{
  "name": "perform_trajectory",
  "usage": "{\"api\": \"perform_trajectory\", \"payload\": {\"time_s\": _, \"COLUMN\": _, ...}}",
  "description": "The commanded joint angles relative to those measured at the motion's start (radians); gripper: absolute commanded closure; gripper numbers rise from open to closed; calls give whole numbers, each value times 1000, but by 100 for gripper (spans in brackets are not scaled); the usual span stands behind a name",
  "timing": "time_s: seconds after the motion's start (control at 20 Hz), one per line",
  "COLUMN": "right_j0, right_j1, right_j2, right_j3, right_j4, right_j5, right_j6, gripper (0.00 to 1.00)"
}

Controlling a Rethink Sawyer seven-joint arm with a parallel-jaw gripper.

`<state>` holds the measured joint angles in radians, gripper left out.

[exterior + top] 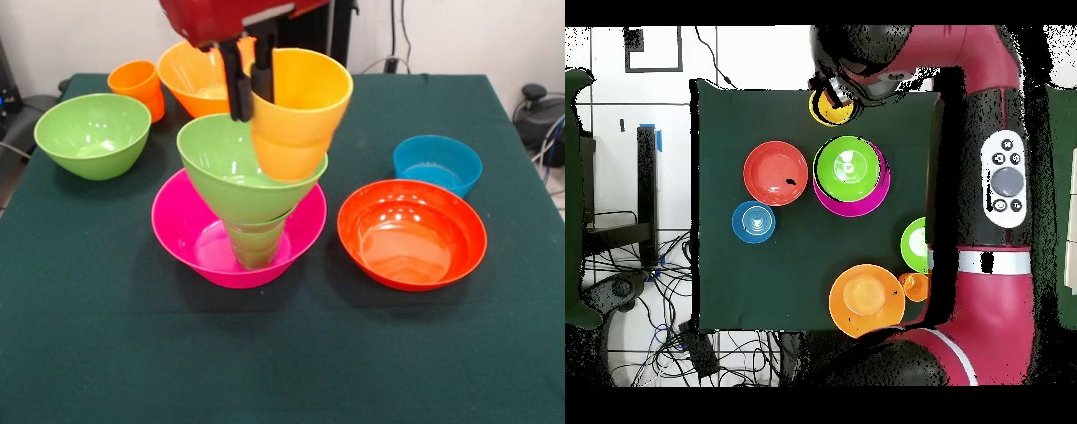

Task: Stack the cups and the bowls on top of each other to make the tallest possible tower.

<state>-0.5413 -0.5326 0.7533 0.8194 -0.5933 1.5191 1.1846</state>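
Yellow cup [298, 110] hangs tilted in your gripper [250, 88], whose fingers clamp its rim, in front of the light green bowl [243, 172] that sits on a green cup [256, 243] inside the pink bowl [190, 231] at mid-bench [106, 353].

A dark green table [106, 353] stands on white floor [755, 55] strewn with black cables [635, 275].
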Motion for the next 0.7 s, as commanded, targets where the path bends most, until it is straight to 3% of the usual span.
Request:
{"api": "perform_trajectory", "payload": {"time_s": 0.05, "right_j0": -45, "right_j1": -39, "right_j2": -43, "right_j3": 137, "right_j4": -59, "right_j5": 21, "right_j6": -357, "gripper": 100}}
{"api": "perform_trajectory", "payload": {"time_s": 0.7, "right_j0": -88, "right_j1": -60, "right_j2": -4, "right_j3": 260, "right_j4": -46, "right_j5": -127, "right_j6": -301, "gripper": 100}}
